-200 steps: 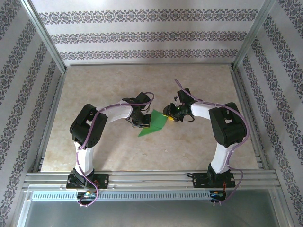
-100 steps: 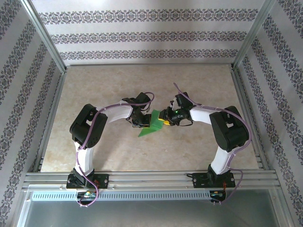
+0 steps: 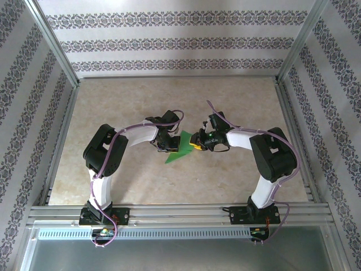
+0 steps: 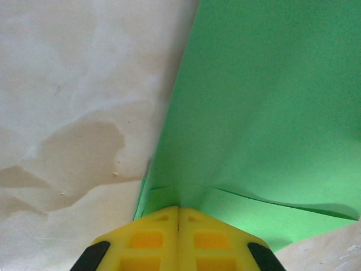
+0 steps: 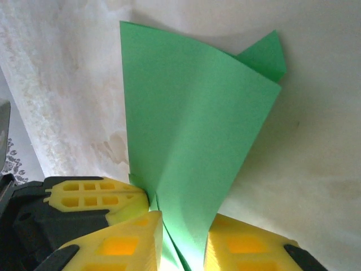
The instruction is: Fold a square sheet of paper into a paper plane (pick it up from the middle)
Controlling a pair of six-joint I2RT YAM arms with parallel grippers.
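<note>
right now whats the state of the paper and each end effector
square sheet of paper: partly folded, layers bowed apart, not lying flat
left end effector: shut, pinching the paper
right end effector: jaws apart, one on each side of the paper, not yet pinching it
</note>
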